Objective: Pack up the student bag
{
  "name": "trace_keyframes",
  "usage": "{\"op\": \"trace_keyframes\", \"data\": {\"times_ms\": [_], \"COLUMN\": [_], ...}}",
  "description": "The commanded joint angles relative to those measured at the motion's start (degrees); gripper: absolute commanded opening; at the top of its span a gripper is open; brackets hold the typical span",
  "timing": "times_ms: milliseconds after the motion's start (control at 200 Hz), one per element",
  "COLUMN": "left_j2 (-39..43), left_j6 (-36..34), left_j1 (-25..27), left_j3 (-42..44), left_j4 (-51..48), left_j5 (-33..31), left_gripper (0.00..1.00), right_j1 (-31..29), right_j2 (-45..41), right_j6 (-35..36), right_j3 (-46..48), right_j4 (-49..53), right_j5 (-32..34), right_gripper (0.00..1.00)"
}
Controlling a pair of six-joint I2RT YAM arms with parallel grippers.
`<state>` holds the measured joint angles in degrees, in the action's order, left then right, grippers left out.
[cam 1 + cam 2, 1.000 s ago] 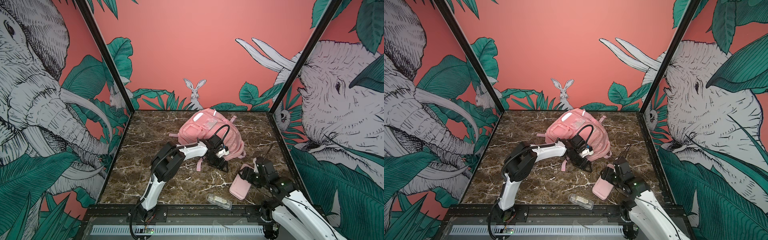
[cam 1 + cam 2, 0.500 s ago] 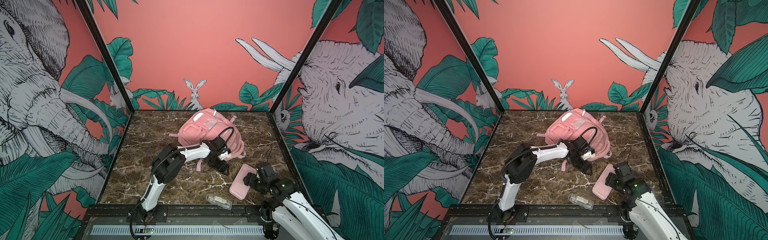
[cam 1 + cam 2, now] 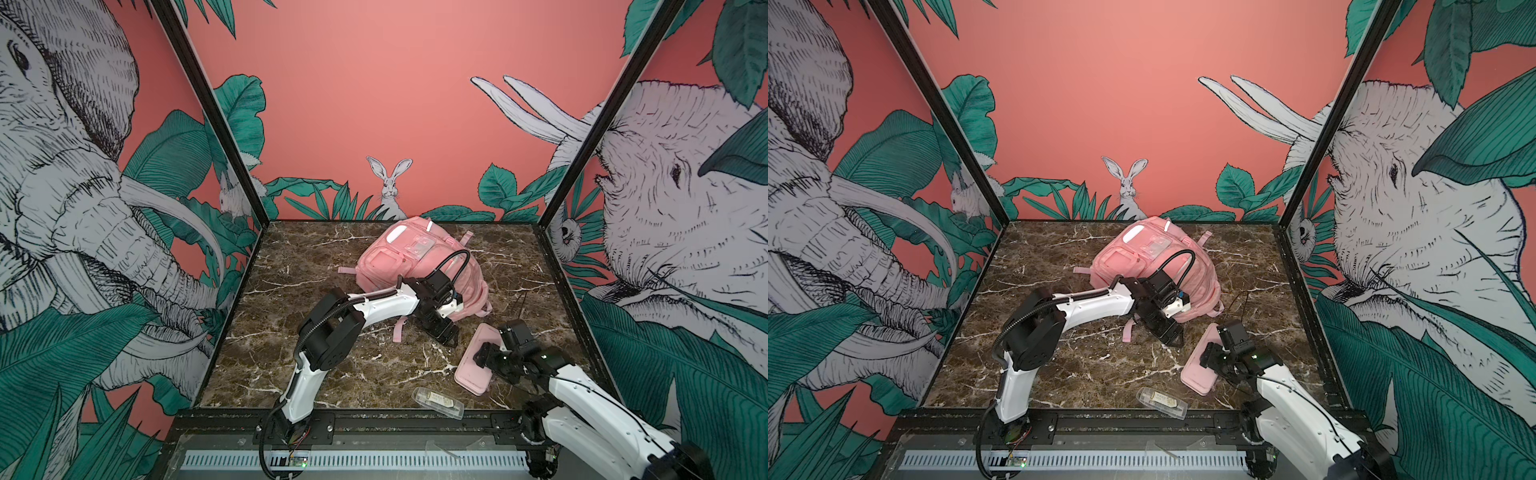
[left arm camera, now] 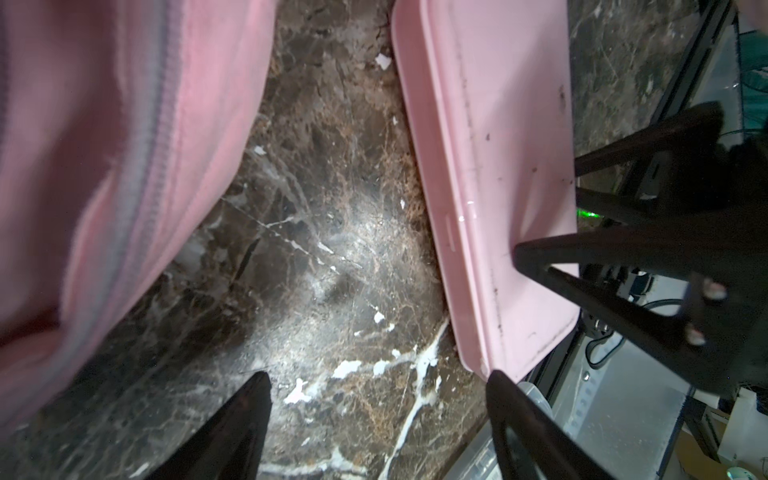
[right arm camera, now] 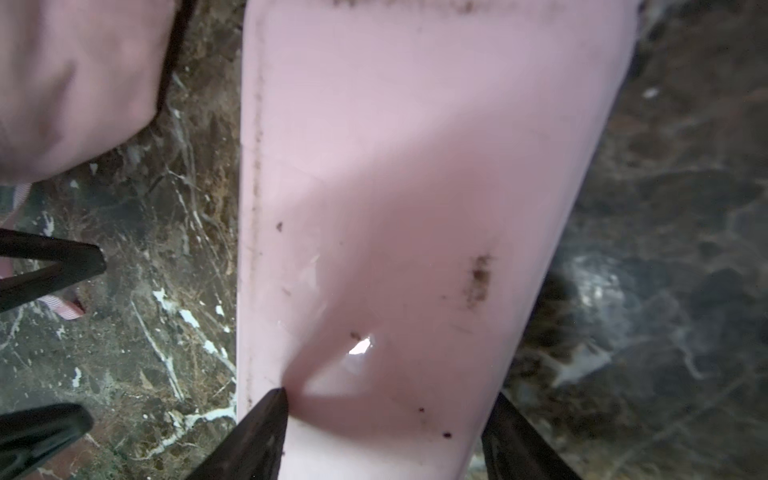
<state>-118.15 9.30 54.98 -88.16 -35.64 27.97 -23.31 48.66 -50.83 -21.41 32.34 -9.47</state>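
One student bag (image 3: 415,266) is seen lying on the marble table (image 3: 316,266), toward the back and about midway across, with its pocketed front turned upward. One flat pink pencil case (image 3: 471,368) is found nearer the front right, apart from the bag, and one clear plastic container (image 3: 436,402) is set by the front edge. Two arms are counted, each with one claw. The left claw (image 4: 378,378) is held just in front of the bag, beside one loose strap (image 3: 398,330). Its two fingers are spread wide over bare marble, with nothing between them. The right claw (image 5: 390,392) is poised at the pencil case with its two fingers well parted, one toward each side; whether the case is gripped cannot be told.
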Motion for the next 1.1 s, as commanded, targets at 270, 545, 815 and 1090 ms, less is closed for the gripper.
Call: {"op": "trace_keyframes", "data": {"times_ms": [270, 545, 815, 1090], "left_j2": [-0.44, -3.87, -5.81, -7.88], "left_j6": [4.84, 5.98, 6.20, 5.38], "left_j1": [0.25, 0.29, 0.30, 0.21], "left_j3": [-0.44, -1.21, -2.66, -5.00], "left_j4": [6.27, 8.55, 6.99, 2.59], "left_j5": [5.28, 10.02, 8.60, 4.01], "left_gripper": [0.80, 0.75, 0.70, 0.55], "right_j1": [-0.03, 3.27, 8.46, 11.17], "right_j2": [2.85, -5.54, -7.30, -5.18], "right_j6": [0.41, -0.10, 0.57, 1.77], "right_j3": [0.01, 5.54, 9.64, 12.17], "right_j4": [-10.23, -9.84, -15.29, -20.22], "right_j5": [0.44, -0.62, -7.53, -13.36], "right_gripper": [0.72, 0.74, 0.75, 0.75]}}
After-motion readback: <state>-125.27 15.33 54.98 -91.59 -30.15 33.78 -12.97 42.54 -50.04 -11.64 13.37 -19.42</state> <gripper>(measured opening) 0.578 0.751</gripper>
